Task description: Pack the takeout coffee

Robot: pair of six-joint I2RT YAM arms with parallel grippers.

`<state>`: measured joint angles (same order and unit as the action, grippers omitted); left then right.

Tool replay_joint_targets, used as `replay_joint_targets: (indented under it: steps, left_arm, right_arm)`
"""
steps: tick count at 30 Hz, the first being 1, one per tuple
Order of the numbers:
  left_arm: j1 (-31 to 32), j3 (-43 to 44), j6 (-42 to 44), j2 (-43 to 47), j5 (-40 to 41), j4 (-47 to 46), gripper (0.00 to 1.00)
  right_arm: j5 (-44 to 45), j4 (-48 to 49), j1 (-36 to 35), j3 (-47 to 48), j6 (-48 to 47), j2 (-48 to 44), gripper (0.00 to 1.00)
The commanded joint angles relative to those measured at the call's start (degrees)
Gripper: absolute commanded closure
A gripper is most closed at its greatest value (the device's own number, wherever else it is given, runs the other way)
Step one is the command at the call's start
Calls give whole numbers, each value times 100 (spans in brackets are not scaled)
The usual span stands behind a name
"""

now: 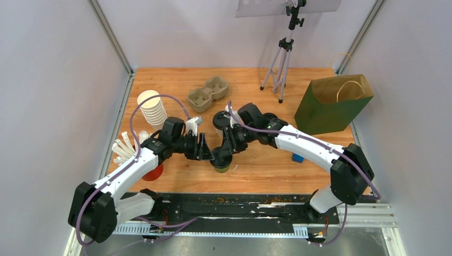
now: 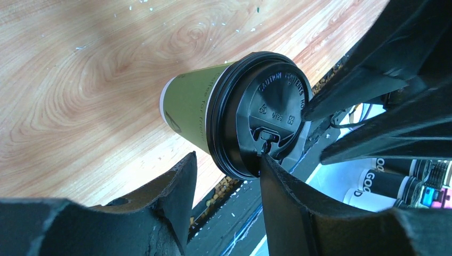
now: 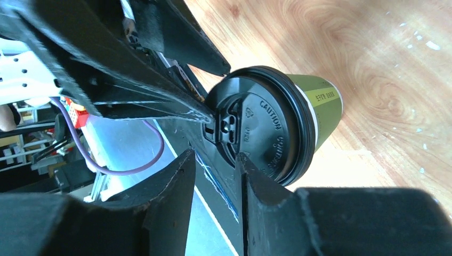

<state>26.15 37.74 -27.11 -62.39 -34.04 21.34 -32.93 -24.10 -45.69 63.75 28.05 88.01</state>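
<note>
The olive-green coffee cup [image 1: 222,161] with a black lid stands near the table's front edge. It also shows in the left wrist view [image 2: 194,104] and the right wrist view [image 3: 320,104]. My left gripper [image 1: 209,151] is open at its left; one fingertip [image 2: 262,158] touches the lid top by the sip tab, and the lid rim lies between the tips. My right gripper [image 1: 228,149] is open at its right, with one fingertip [image 3: 241,158] on the lid. A second black-lidded cup [image 1: 219,120] stands behind, its sides hidden by my right arm.
A cardboard cup carrier [image 1: 208,90] lies at the back. A green paper bag [image 1: 330,106] stands open at the right. A stack of lidless white cups [image 1: 152,108], a red cup [image 1: 153,172] of white sticks, a tripod [image 1: 281,58] and a small blue object [image 1: 297,158] are around.
</note>
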Motion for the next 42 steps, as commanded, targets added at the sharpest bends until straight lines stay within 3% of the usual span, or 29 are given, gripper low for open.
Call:
replay_joint_targets:
  steps: [1, 7, 17, 22, 42]
  left_arm:
    - [-5, -64, 127, -76, -58, -190, 46]
    - [-5, -56, 110, -13, -54, -231, 45]
    - [-5, -73, 112, -96, -50, -232, 45]
    - [-5, -88, 101, -63, -41, -257, 45]
    - [-5, -72, 253, -99, 72, -41, 43]
  right_arm:
    - [593, -471, -19, 590, -331, -421, 65]
    - [1219, -997, 3, 837, -550, -320, 64]
    - [1443, -1202, -1, 823, -563, -128, 62]
    - [1412, -1232, -2, 789, -582, 25, 67]
    - [1412, -585, 56, -21, -585, -113, 74]
